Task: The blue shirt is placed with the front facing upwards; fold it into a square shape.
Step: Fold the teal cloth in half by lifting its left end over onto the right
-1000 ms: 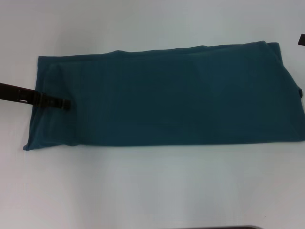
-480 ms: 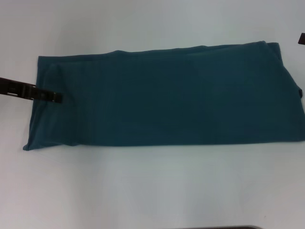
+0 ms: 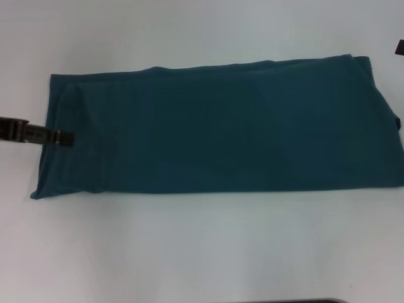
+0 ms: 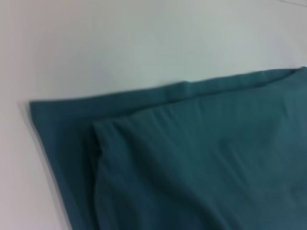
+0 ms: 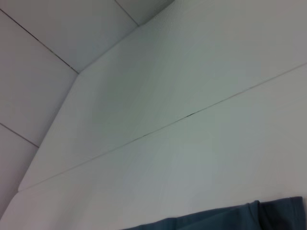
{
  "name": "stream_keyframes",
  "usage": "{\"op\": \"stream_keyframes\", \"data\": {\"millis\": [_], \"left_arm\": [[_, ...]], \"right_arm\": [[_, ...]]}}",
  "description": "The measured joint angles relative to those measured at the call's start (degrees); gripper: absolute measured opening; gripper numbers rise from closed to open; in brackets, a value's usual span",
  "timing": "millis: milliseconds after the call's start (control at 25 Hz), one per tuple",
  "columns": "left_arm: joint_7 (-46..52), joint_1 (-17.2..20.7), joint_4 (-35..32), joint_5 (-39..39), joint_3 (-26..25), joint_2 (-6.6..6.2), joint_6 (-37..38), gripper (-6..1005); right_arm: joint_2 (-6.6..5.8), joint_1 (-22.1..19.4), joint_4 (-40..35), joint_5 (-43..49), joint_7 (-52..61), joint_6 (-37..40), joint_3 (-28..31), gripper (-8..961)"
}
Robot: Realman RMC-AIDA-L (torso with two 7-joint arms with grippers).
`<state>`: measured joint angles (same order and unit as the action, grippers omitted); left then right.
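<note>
Shirt (image 3: 221, 126) lies on the white desk (image 3: 202, 252) as a long teal band, plain side up, layered edges at its left end. Left gripper (image 3: 66, 138) hovers over that end, jaw state indiscernible. Right gripper (image 3: 399, 47) sits at the far right edge, jaws unseen.

The blue shirt (image 3: 221, 126) lies across the table (image 3: 202, 252), left gripper (image 3: 66, 138) over its left end.

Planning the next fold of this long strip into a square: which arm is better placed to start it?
Probably the left. The left gripper sits over the blue shirt's left end; the right gripper barely shows at the far right edge, off the cloth.
</note>
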<state>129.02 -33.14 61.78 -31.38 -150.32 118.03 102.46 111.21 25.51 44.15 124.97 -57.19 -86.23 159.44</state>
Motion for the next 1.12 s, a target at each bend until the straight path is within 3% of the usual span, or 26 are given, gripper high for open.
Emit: {"op": "stream_keyframes", "data": {"millis": [160,440,720,1120], "left_arm": [[0.15,0.89,-0.43,-0.01,-2.96,-1.35,4.84,935],[0.59,3.03,-2.19,-0.03,-5.47,-2.40,8.68,934],[0.57,4.74,-7.95,-0.08,-5.99,-3.96,9.38,934],[0.05,6.40,-12.27,0.33,-5.55,-5.16,8.50,935]], "right_arm": [[-0.09,0.06,0.17,-0.15,-0.02,-0.28,-0.08,761],[-0.13,0.07,0.02,-0.34,-0.54,-0.40,-0.10,761],[-0.13,0.07,-0.02,-0.35,-0.55,-0.52,-0.10,761],[-0.13,0.07,-0.04,-0.35,-0.55,-0.61,-0.09,761]]}}
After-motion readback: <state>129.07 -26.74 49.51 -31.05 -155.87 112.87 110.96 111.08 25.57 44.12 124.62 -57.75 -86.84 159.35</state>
